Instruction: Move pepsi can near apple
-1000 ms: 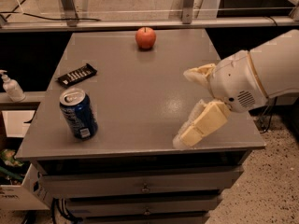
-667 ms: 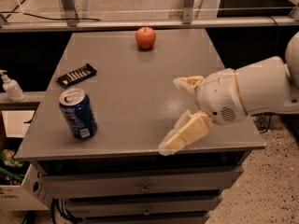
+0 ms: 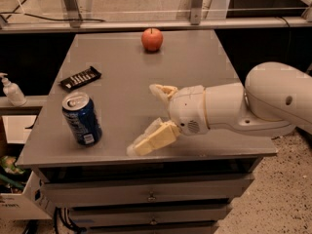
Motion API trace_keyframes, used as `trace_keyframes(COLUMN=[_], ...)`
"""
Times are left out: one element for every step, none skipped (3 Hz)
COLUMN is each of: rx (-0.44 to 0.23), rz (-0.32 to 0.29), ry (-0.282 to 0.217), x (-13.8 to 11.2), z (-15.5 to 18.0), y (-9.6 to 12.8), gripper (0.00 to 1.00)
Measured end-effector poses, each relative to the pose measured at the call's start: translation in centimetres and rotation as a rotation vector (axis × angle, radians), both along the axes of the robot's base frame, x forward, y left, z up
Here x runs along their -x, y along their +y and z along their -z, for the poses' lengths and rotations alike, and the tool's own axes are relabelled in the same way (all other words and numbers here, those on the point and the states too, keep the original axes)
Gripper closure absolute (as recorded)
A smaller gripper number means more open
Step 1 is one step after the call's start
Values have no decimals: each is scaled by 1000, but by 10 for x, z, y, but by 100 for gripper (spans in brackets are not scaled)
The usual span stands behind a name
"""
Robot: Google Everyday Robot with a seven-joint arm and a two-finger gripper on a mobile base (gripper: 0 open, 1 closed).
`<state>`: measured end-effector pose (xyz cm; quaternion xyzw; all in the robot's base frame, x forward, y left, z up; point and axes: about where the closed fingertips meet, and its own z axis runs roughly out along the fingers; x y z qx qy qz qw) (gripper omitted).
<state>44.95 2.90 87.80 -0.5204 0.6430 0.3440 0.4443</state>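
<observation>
Gripper (image 3: pixel 143 119) travel is what changed over the last second: I see it has swept leftward across the table (image 3: pixel 195 57) and now sits just to the right of the pepsi can (image 3: pixel 82 118), at about the can's height, not touching it. Its fingers are spread wide, one in front of the other, with nothing between them and the opening turned toward the can.

The can itself has not budged. It stands upright near the front left corner. The apple (image 3: pixel 152 39) is well beyond the can, toward the far edge and off to its right, also unmoved. A flat black bar (image 3: pixel 80 78) lies just behind the can.

I judge this to be the approach closing out, with the grasp not yet made. The remaining gap is short, so the next move should be gentle: a fast final push could tip the can before the fingers get around it.
</observation>
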Motion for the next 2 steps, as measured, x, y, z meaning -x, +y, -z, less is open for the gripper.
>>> trace_keyframes(rx=[-92,-158], rz=[-24,-46], ry=[-25,-37], x=[-11,-19], z=[1,3], y=[39,73], gripper=[0,0])
